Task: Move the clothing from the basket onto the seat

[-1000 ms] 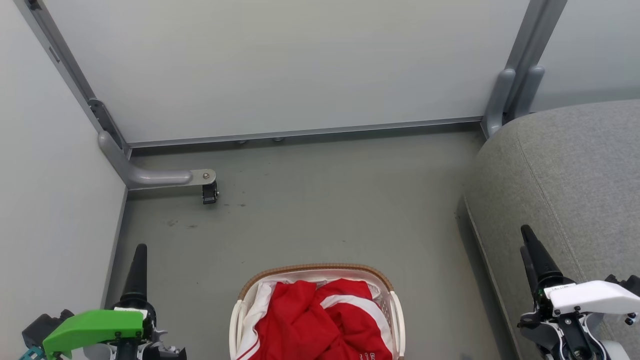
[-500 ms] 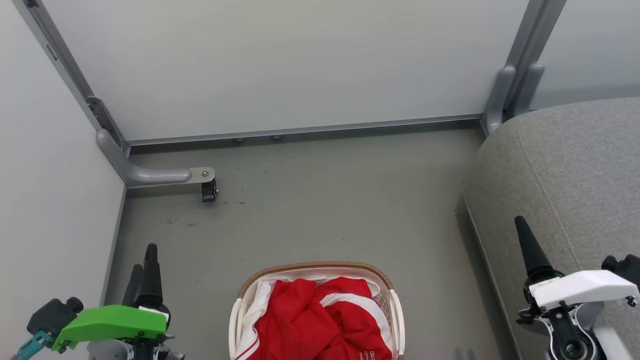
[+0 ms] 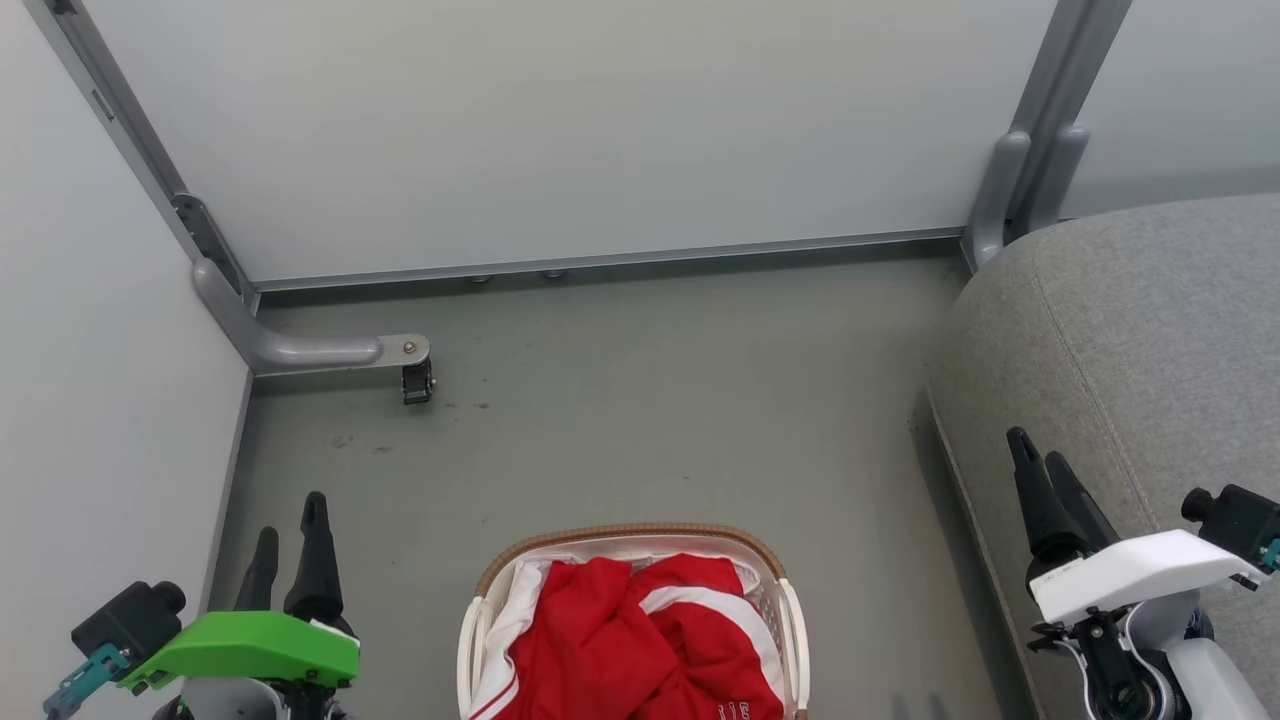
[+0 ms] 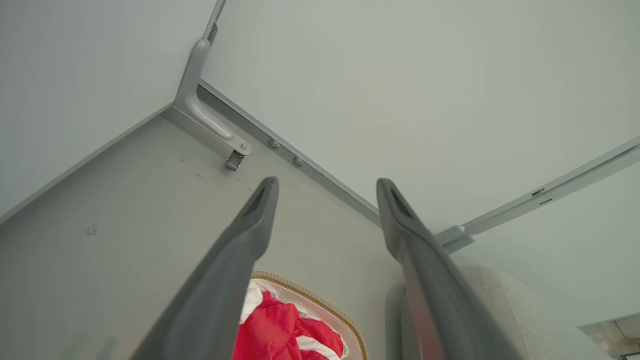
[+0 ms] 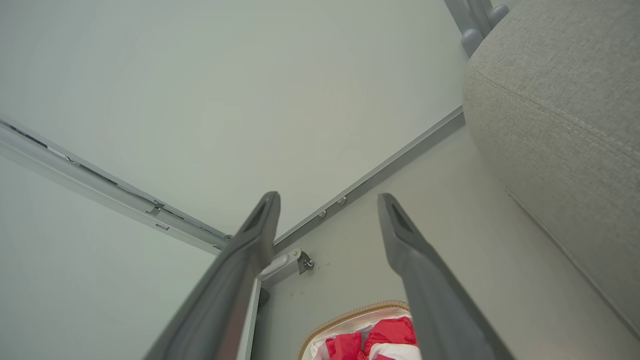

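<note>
Clothing lies heaped in the basket at six o'clock in the head view, with the seat at three. My left gripper hovers at eight and my right gripper at four, both with fingers spread, holding nothing.

Woven-fabric seat, perforated plastic basket

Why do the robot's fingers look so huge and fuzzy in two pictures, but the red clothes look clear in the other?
Left wrist view: the left end effector sits right at the wide-angle lens, so its fingers loom large and soft-edged; right wrist view: same for the right end effector; head view: the clothing in the basket is sharp under even light, soft shadows only.
</note>
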